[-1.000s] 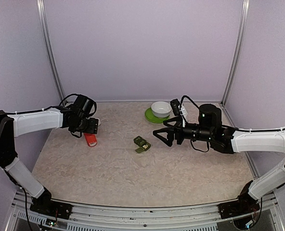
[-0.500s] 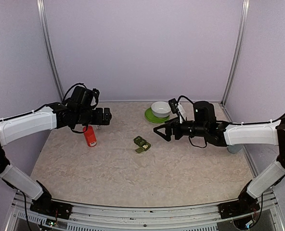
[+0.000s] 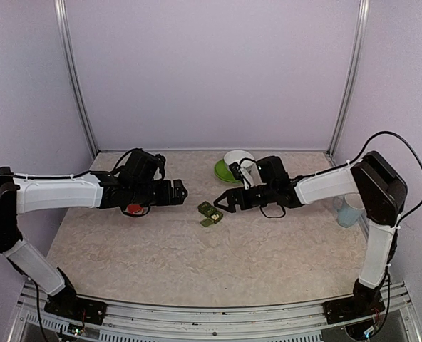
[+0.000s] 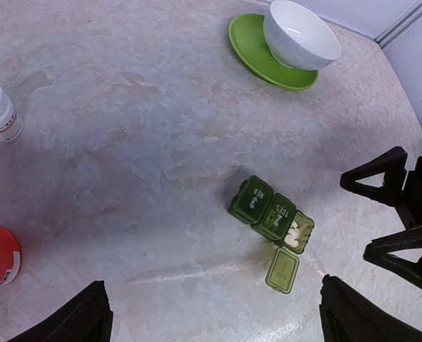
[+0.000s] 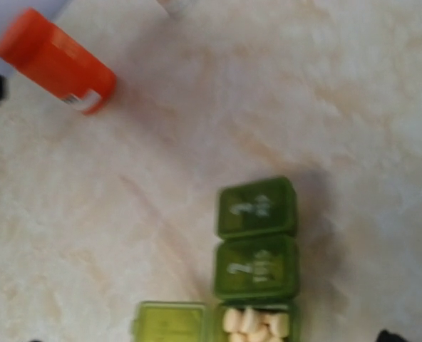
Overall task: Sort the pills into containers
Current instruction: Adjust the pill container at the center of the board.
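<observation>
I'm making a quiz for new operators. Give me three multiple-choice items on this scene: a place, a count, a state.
1. Where does the bowl stand?
A. on the plate
B. on the red bottle
C. on the table

2. How many lids of the pill strip are shut?
A. none
B. two
C. three

3. The right end effector is:
A. shut on the strip
B. shut on the bowl
C. open

Answers:
1 A, the bowl sits on the green plate.
2 B, the third lid is flipped open, showing white pills.
3 C, its jaws stand apart, holding nothing.
</observation>
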You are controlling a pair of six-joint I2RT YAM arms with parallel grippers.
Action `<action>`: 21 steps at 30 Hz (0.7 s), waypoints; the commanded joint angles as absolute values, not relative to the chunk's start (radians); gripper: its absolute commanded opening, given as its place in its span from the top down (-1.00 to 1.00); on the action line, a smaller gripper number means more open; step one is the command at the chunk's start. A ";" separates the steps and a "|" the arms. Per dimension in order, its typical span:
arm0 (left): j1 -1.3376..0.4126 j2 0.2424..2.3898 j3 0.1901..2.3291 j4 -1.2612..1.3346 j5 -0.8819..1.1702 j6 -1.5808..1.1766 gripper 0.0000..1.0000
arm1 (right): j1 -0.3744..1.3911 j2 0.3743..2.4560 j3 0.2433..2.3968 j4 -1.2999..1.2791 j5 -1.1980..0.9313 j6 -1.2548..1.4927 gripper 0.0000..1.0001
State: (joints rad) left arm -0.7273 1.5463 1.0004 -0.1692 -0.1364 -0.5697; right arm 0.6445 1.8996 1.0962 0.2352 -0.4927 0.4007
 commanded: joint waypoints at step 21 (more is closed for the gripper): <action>-0.689 1.508 0.940 -0.101 -0.170 -0.625 -0.98 | 0.723 2.093 1.151 0.254 -0.619 0.405 -1.00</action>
State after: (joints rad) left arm -0.7006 1.5433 0.9596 -0.1204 -0.1589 -0.6090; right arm 0.6857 2.0632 1.1343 0.2634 -0.5877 0.4202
